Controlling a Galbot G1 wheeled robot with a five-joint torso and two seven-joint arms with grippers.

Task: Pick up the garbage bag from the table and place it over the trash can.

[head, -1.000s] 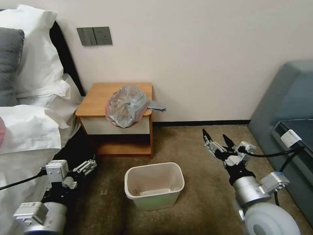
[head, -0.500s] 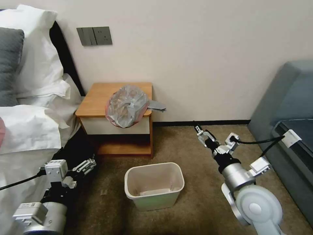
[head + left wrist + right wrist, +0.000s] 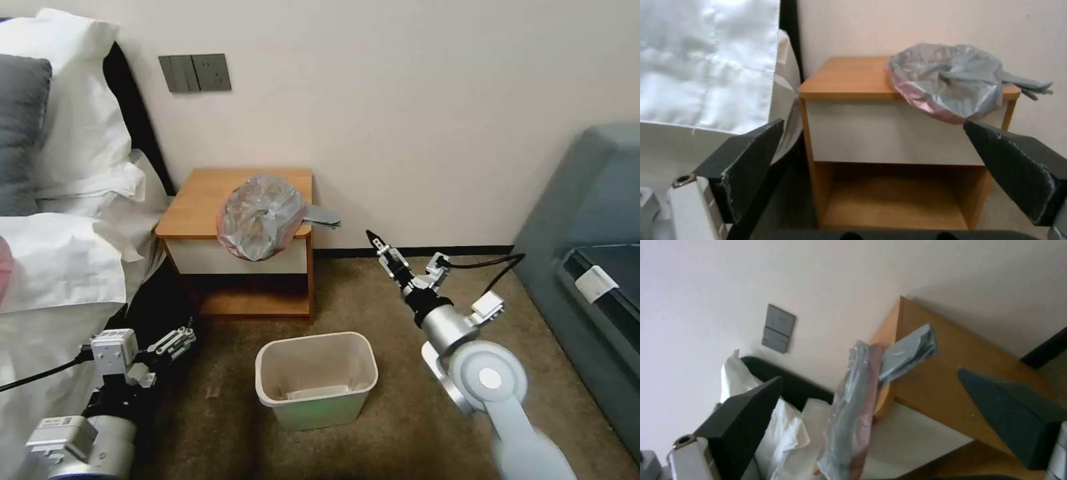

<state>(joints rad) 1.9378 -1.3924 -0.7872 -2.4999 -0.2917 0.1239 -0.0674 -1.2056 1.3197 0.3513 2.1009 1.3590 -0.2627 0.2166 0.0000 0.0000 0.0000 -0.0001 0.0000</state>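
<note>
Garbage bag [image 3: 260, 217] hides part of the table [image 3: 200, 203]

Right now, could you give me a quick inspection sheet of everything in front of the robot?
Surface: wooden table, bag on its right front corner.
Job's things: garbage bag overhanging the table's edge; trash can on the carpet, unlined.
Clutter: nothing seen.
Grippers: right gripper raised, open, right of the bag; left gripper beside the bed, open.
Cables: black cable at the right wrist.
Surroundings: pillows, wall switches, grey sofa.

Wooden nightstand [image 3: 200, 207], garbage bag [image 3: 259, 217] overhanging its front, bin [image 3: 315, 377] on carpet [image 3: 373, 293]
</note>
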